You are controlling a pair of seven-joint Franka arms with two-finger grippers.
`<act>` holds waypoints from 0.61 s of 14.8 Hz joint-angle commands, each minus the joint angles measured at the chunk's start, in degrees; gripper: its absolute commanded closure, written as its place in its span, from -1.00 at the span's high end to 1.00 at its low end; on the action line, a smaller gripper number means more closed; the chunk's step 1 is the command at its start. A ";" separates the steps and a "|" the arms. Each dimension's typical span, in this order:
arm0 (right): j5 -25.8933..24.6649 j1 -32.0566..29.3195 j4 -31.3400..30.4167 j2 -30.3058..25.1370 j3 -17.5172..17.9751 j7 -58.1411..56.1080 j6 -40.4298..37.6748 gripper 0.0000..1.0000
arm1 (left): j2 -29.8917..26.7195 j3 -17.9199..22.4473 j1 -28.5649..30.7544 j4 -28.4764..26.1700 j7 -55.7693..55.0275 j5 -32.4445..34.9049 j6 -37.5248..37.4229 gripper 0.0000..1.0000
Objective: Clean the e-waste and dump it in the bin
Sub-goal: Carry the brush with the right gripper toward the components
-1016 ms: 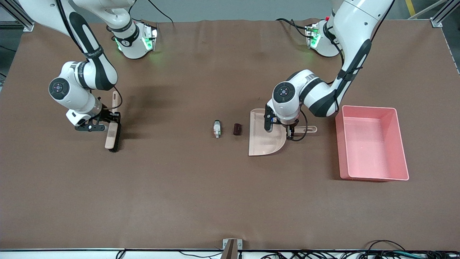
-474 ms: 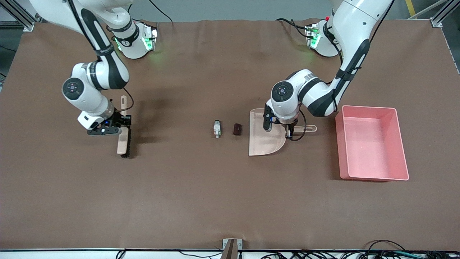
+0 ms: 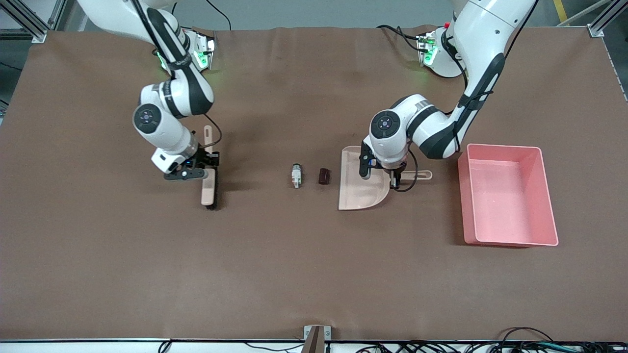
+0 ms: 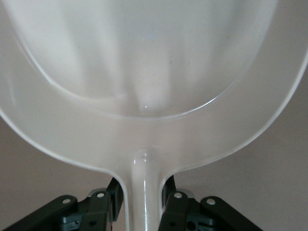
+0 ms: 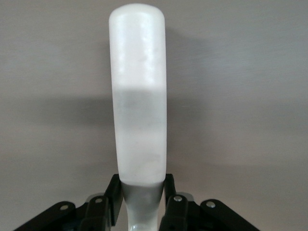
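Now left tool [image 3: 395,179] clenched on dustpan [image 3: 360,189] handle; right tool [image 3: 198,166] clenched on brush [image 3: 208,184].

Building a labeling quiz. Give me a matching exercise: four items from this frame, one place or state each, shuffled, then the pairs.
Items:
1. brush
2. dustpan
3. maroon cylinder
4. bin

Places or states:
A. at the left arm's end of the table, nothing in it
B. on the table beside the dustpan's open edge
C. handle in the left gripper
D. held by the right gripper

Pairs: 1-D, 2-C, 3-B, 4-A
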 commanded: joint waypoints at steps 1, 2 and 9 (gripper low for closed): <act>3.12 4.86 4.28 4.05 -0.59 5.17 -0.11 -0.99 | 0.67 -0.29 0.16 0.60 0.95 1.34 0.43 -0.38; 3.29 6.79 5.16 4.93 -0.51 8.68 -0.02 -0.99 | 0.67 -0.29 0.16 0.60 0.95 1.34 0.43 -0.40; 3.38 15.85 11.92 9.94 -0.51 25.14 -0.11 -0.99 | 1.20 -0.29 0.34 0.68 0.86 1.25 -0.28 -0.50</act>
